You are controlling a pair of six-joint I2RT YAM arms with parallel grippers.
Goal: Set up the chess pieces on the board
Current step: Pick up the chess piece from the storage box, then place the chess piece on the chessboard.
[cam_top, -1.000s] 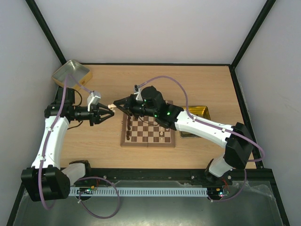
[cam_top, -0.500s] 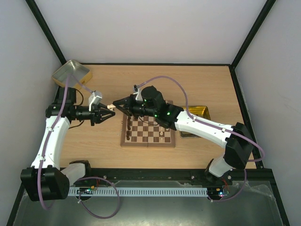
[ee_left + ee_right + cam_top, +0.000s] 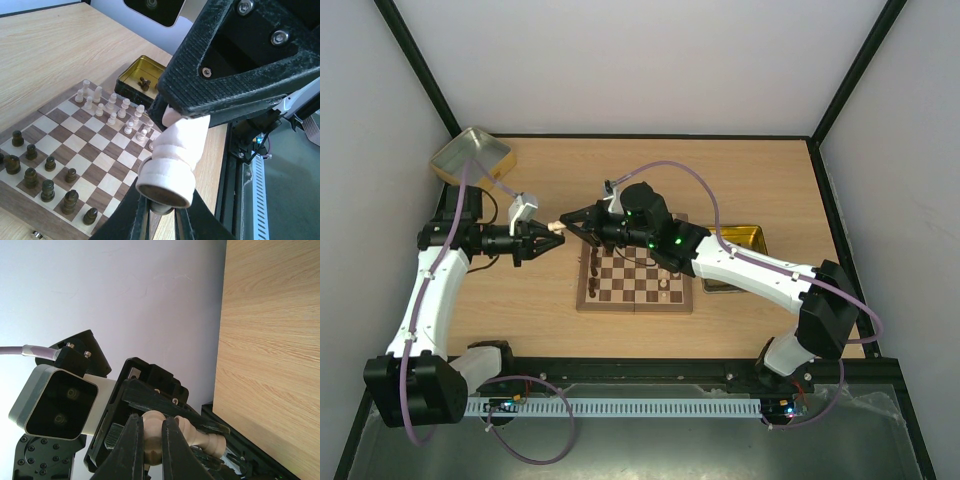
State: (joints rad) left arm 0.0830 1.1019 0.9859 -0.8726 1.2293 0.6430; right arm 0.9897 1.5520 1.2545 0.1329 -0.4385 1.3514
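A pale cream chess piece [image 3: 557, 227] hangs in the air left of the board [image 3: 582, 296]. My left gripper [image 3: 553, 234] is shut on it. My right gripper [image 3: 570, 224] meets it from the right, shut on the piece's round end. In the left wrist view my left gripper [image 3: 161, 215] holds the piece [image 3: 172, 150], base toward the camera. In the right wrist view my right gripper [image 3: 151, 442] pinches the piece [image 3: 152, 435]. Dark pieces [image 3: 47, 187] stand along one edge of the board [image 3: 107, 162] and pale pieces [image 3: 125, 112] along the other.
A gold tray [image 3: 745, 238] lies right of the board; the left wrist view shows it [image 3: 131, 75] with a few dark pieces [image 3: 145, 84] inside. Another gold tin [image 3: 470, 155] sits at the back left corner. Black frame rails border the table.
Almost nothing: the left gripper has closed, and both grippers stay together at the pale piece.
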